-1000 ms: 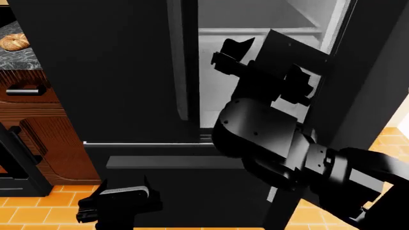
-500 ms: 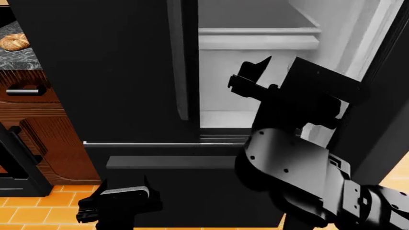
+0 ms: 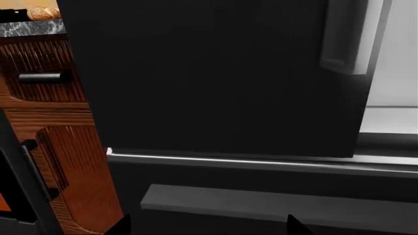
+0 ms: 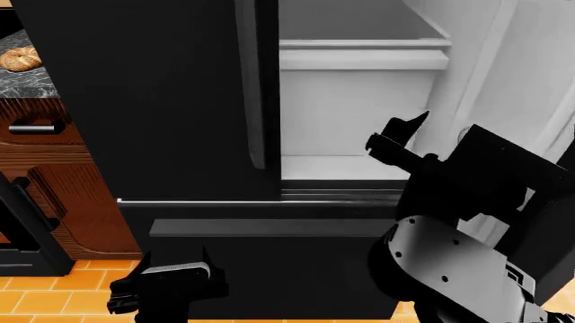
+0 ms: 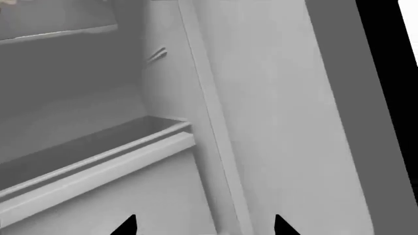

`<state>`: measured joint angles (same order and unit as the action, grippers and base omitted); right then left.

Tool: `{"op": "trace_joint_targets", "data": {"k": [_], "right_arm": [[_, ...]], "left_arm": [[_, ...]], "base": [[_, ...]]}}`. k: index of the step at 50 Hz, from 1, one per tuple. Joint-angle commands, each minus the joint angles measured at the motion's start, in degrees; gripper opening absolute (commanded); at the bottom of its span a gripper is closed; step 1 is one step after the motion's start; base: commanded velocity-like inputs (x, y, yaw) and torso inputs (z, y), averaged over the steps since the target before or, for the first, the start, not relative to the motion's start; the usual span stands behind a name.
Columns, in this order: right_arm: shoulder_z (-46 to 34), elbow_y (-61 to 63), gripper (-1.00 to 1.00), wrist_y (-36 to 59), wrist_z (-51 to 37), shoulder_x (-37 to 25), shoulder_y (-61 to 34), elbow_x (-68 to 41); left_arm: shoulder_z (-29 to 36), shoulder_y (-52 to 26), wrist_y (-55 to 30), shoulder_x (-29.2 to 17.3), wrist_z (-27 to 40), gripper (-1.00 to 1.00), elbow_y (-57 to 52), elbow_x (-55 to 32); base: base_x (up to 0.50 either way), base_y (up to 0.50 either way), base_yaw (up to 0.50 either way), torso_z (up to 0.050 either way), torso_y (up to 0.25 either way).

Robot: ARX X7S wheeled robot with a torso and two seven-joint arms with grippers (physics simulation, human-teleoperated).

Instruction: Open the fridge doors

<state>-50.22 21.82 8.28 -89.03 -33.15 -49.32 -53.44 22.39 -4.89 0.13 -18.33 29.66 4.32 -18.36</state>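
Observation:
In the head view the left fridge door (image 4: 153,101) is a glossy black panel, closed, with its grey bar handle (image 4: 252,81) at its right edge. The right fridge door (image 4: 521,67) stands swung open to the right, showing its white inner face. My right gripper (image 4: 395,132) is open in front of the white interior, below the shelf (image 4: 359,54), touching nothing. Its wrist view shows the shelf (image 5: 98,156) and the door's inner face (image 5: 294,107) past open fingertips (image 5: 127,226). My left gripper (image 4: 166,281) hangs low, open and empty, facing the closed door (image 3: 216,73) and the handle (image 3: 346,39).
The wide black drawer front with a horizontal handle (image 4: 269,227) sits under the doors. A brown wooden cabinet (image 4: 54,175) with a marble counter and bread (image 4: 18,59) stands at the left. A dark slanted panel (image 4: 23,222) leans beside it. Orange floor tiles (image 4: 54,296) lie below.
My right arm has moved right and downward, and the right door has swung further open, baring more of the white interior. The left arm has not moved.

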Motion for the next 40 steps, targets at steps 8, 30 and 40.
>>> {"op": "trace_joint_targets", "data": {"k": [8, 30, 40], "right_arm": [[7.9, -0.1, 1.00, -2.1, 0.6, -6.4, 11.6, 3.4], [16.1, 1.3, 1.00, 0.2, 0.6, -8.9, 16.9, 4.8], [19.4, 1.3, 1.00, 1.5, 0.9, -10.4, 18.2, 4.3]], "left_arm": [[0.3, -0.3, 0.4, 0.1, 0.1, 1.00, 0.9, 0.2], [0.6, -0.2, 0.2, -0.2, 0.5, 1.00, 0.5, 0.1], [0.7, -0.2, 0.2, -0.2, 0.6, 1.00, 0.4, 0.1]], "base": [[0.00, 0.00, 0.00, 0.000, 0.000], [0.00, 0.00, 0.00, 0.000, 0.000], [0.00, 0.00, 0.00, 0.000, 0.000]]}}
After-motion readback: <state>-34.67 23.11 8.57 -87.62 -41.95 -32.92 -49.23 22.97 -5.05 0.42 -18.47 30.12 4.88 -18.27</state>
